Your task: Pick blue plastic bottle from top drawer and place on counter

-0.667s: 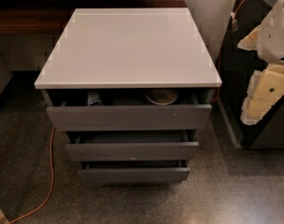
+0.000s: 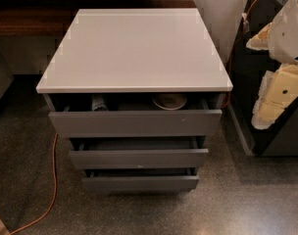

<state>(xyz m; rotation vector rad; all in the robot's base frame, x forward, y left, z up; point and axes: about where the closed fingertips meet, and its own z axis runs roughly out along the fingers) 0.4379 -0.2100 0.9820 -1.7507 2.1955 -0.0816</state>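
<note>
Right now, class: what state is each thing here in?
Wide grey top drawer: partly open.
Grey middle drawer: slightly open.
Grey bottom drawer: slightly open.
Small bluish plastic bottle: inside top drawer, left, mostly hidden.
Glossy white counter: bottle not yet on it.
Cream-coloured gripper: right of the counter, apart from it.

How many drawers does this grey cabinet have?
3. The top drawer sits just under the counter, slightly open. The middle drawer is below it, and the bottom drawer is under that. None seem hidden. The pincer is off to the right.
</note>
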